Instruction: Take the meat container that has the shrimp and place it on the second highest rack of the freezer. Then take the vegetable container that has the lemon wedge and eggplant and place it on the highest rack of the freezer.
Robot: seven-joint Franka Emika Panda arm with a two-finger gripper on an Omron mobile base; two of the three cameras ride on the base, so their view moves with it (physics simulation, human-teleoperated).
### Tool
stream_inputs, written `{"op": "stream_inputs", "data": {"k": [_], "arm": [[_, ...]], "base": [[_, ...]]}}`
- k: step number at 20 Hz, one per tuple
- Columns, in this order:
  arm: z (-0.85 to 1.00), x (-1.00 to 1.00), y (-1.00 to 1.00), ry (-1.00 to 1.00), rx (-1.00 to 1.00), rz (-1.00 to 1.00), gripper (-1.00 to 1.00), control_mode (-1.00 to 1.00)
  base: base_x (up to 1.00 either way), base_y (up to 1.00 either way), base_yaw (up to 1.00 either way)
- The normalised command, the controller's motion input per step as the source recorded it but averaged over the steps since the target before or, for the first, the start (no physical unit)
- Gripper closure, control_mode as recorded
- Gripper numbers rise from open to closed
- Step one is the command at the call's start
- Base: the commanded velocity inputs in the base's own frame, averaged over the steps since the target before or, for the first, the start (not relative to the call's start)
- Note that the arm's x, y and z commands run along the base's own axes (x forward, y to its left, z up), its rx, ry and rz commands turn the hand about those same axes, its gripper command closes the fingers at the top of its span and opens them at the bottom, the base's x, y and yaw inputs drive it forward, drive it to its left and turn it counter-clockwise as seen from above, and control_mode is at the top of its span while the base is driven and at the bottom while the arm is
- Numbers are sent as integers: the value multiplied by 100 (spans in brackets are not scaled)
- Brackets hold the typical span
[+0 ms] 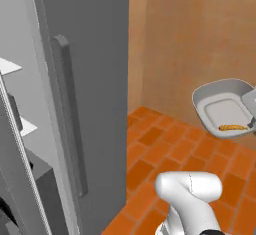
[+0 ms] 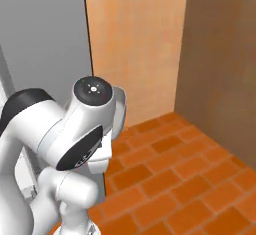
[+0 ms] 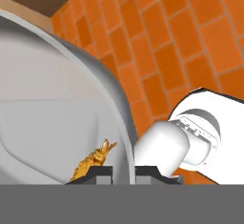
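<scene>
The meat container (image 1: 220, 106), a shallow light-grey tray, hangs in the air above the brick floor at the right of the left base view. It is tilted toward the camera. The small orange shrimp (image 1: 232, 127) lies at its lower edge. My gripper (image 1: 252, 121) is shut on the tray's right rim at the picture's edge. In the hand view the gripper (image 3: 125, 173) pinches the rim of the meat container (image 3: 47, 113), with the shrimp (image 3: 93, 161) just left of the fingers. The freezer (image 1: 95, 54) stands to the left, its long grey handle (image 1: 70, 114) facing me.
White shelves (image 1: 10, 66) show inside the freezer at the far left, behind an open grey door edge (image 1: 15, 149). An orange wall (image 1: 200, 29) rises behind the tray. The brick floor (image 2: 175, 179) lies open to the right, and a brown wall (image 2: 225, 54) bounds it.
</scene>
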Motion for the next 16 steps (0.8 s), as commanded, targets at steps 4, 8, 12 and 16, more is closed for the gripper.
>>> {"op": "stream_inputs", "data": {"k": [4,8,12,16], "arm": [[0,0,0,0,0,0,100,100],[0,0,0,0,0,0,100,100],[0,0,0,0,0,0,100,100],[0,0,0,0,0,0,100,100]], "base": [[0,-15,63],[0,-20,61],[0,-17,59],[37,-9,57]]}}
